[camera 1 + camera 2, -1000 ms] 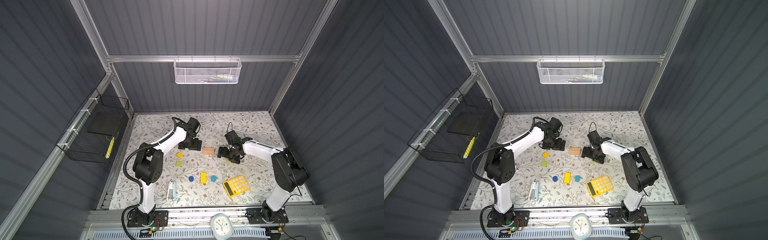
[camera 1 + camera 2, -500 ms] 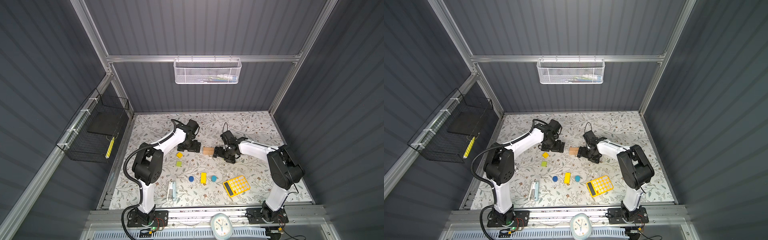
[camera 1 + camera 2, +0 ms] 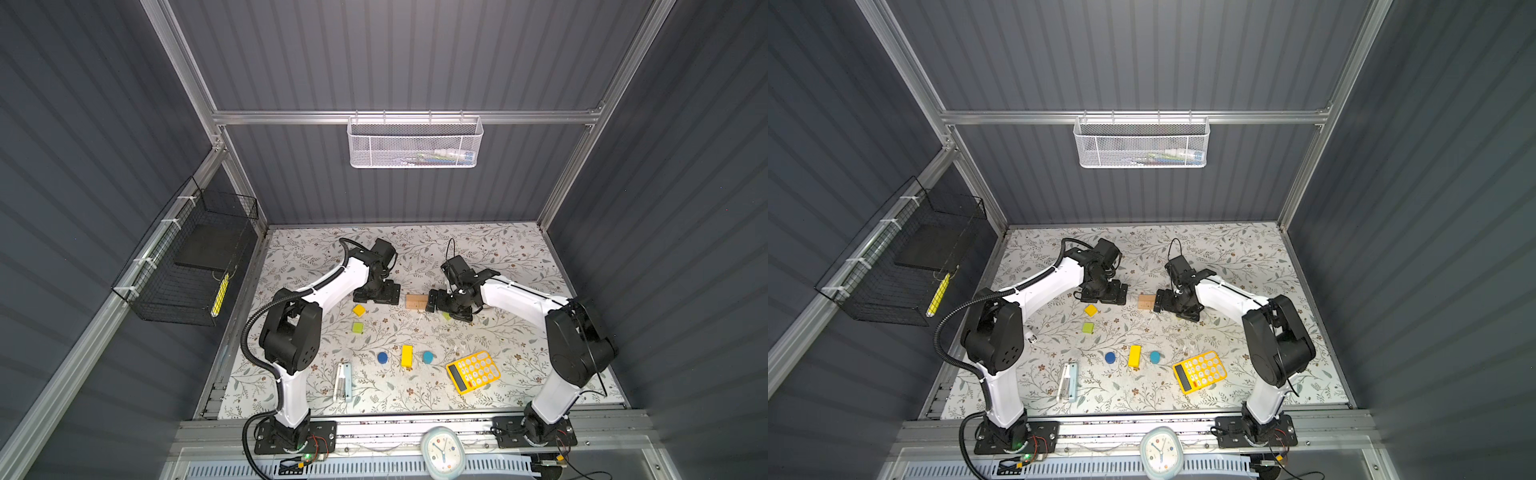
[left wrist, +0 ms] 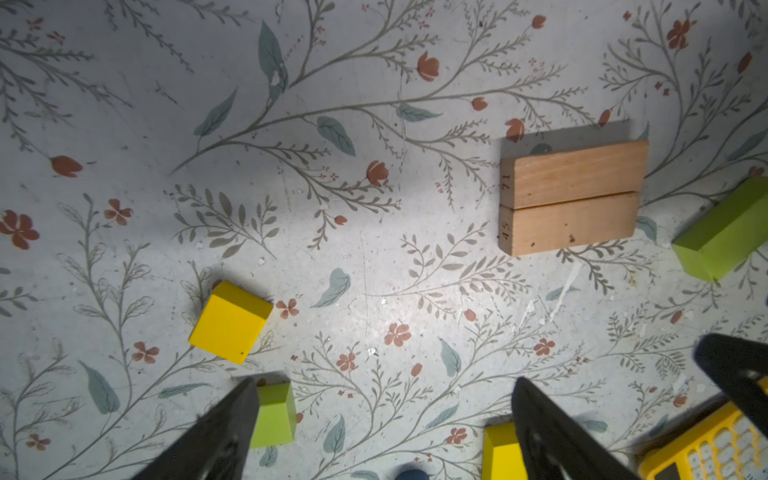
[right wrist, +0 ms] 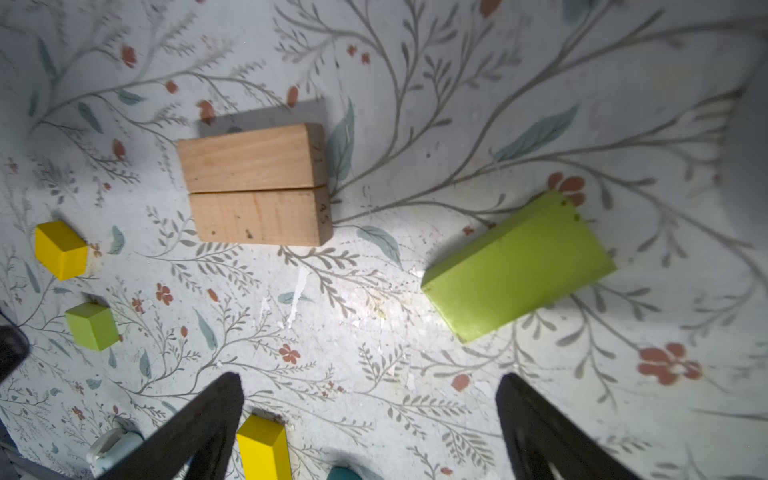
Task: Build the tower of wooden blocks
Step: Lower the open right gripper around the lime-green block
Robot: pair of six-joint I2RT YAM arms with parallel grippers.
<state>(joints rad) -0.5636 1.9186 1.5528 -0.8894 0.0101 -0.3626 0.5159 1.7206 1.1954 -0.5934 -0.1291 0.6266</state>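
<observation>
Your left gripper (image 4: 384, 390), right gripper (image 5: 370, 380) sat wide-open, empty. Lime-green wooden bar (image 5: 517, 266), 4 o'clock off tan wooden bars (image 3: 415, 302), looked light, slick; pinch long sides.

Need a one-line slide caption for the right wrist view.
Open right gripper above floral mat: two tan wooden bars touching side by side, lime-green bar lying apart.

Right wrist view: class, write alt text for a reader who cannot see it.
Two tan wooden bars lie side by side, touching, on a floral table cover, with a lime-green bar lying apart from them. The right gripper is open and holds nothing; a yellow cube and a green cube sit close together, away from the bars.
</observation>
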